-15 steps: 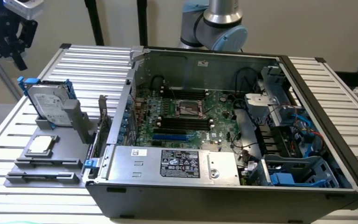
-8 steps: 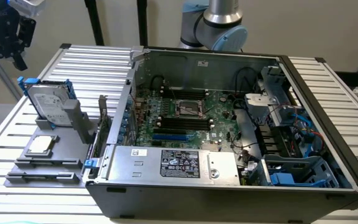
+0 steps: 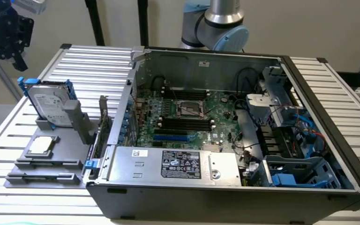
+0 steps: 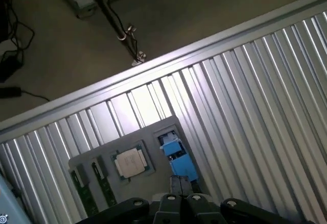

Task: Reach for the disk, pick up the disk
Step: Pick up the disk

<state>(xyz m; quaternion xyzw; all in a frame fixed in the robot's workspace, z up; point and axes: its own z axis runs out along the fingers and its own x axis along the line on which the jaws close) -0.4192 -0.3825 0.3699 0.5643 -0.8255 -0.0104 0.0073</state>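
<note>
Blue-framed disk (image 4: 178, 157) well below gripper (image 4: 180, 185)

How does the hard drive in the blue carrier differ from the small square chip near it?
The rectangular silver-grey hard drive stands on edge; the small square silver chip lies flat. The drive is larger than the chip. The drive has a blue frame, the chip none. Both sit on the grey fixture.

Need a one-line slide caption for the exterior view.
Gripper hangs above the upright blue-framed disk in its grey holder, not touching it, beside an open computer case.
</note>
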